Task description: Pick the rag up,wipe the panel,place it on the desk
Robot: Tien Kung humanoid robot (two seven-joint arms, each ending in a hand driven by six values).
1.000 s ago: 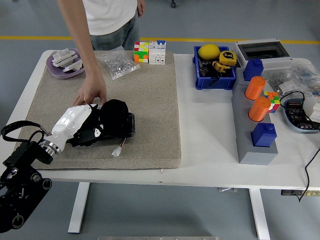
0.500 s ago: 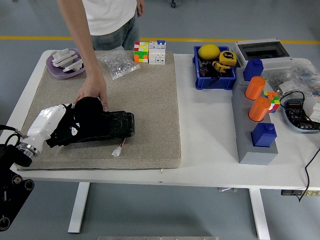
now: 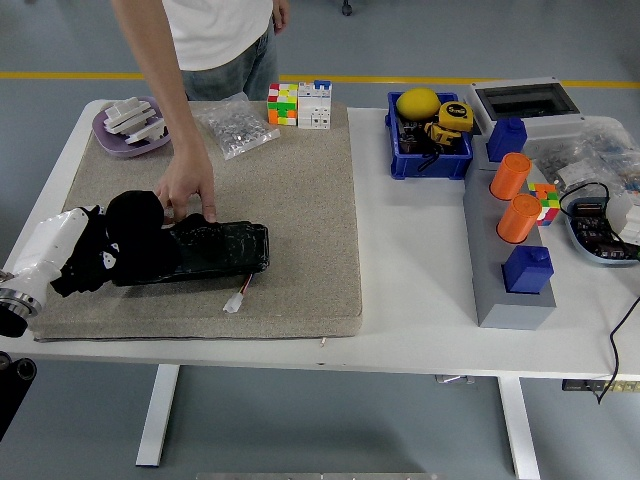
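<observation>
The white worktop [image 3: 420,300] carries a beige mat [image 3: 290,210]. On the mat's near left lies the black panel [image 3: 215,252], long side left to right. The left hand [image 3: 75,250] rests at its left end, fingers closed on the black rag [image 3: 135,220] pressed on the panel. A person's hand [image 3: 185,190] touches the panel's far edge, just beside the rag. A small white connector [image 3: 236,300] lies near the panel's front

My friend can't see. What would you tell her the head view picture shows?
The robot's left hand presses a black rag on a black panel lying on a beige mat. A person's hand steadies the panel from the far side.
</observation>
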